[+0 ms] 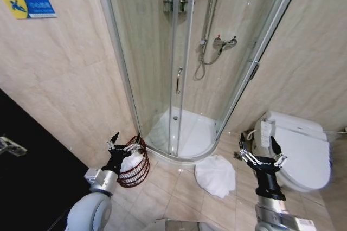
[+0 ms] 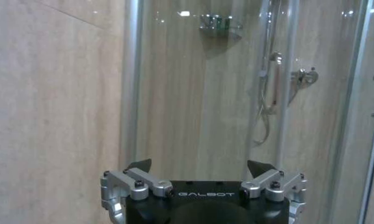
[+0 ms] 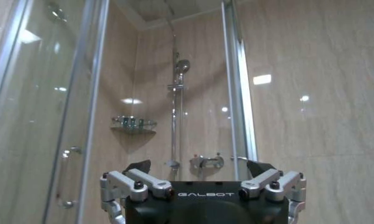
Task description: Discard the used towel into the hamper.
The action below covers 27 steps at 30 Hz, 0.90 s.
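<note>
both grippers hang open and empty, the left gripper (image 1: 126, 139) just above the hamper (image 1: 135, 170), the right gripper (image 1: 262, 147) beside a white towel (image 1: 216, 175) on the floor tiles.

The word "GALBOT" stands in pale letters on the black body of the left gripper (image 2: 199, 170), at the bottom middle of the left wrist view. The same word "GALBOT" stands on the black body of the right gripper (image 3: 199, 170), at the bottom middle of the right wrist view. In the upper left of the head view, a blue and yellow sign (image 1: 28, 5) is fixed to the tiled wall (image 1: 65, 79); it bears white writing and a figure, too small to read.
</note>
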Tool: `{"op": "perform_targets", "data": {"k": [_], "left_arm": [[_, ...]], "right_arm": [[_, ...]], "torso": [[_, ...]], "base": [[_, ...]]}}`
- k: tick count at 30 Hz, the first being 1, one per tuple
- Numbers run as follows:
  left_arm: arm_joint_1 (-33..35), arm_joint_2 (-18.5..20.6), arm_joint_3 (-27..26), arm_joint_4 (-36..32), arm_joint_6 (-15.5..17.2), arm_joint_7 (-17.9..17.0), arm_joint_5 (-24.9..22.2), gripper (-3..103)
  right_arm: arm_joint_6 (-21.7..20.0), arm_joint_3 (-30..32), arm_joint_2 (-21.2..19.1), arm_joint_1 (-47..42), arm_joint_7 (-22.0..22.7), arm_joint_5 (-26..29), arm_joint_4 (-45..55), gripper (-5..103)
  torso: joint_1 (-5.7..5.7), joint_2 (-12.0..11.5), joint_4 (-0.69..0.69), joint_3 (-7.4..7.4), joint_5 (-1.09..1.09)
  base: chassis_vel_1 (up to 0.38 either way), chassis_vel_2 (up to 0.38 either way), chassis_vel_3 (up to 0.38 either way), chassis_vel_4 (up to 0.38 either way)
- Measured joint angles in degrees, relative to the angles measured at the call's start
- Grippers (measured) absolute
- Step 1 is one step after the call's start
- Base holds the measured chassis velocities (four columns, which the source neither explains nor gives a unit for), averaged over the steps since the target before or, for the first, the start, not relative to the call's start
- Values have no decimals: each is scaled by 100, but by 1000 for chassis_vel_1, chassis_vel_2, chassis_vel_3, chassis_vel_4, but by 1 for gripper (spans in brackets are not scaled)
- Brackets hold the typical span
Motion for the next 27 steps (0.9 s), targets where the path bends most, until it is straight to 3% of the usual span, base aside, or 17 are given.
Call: {"op": "perform_targets", "data": {"k": [18,27], "left_arm": [[0,-2,2,0,0,1,0,100],[1,-2,0,-1,0,2,0,100]], "right_arm": [[161,19,-6,51,-32,1,-73,100],[276,38,-12,67,-35,1,-93,100]], "torso": [[0,0,-1,0,4],[-1,0,4,0,1]], "base": [[-264,-265,265,265],[-56,-99,124,51]]}}
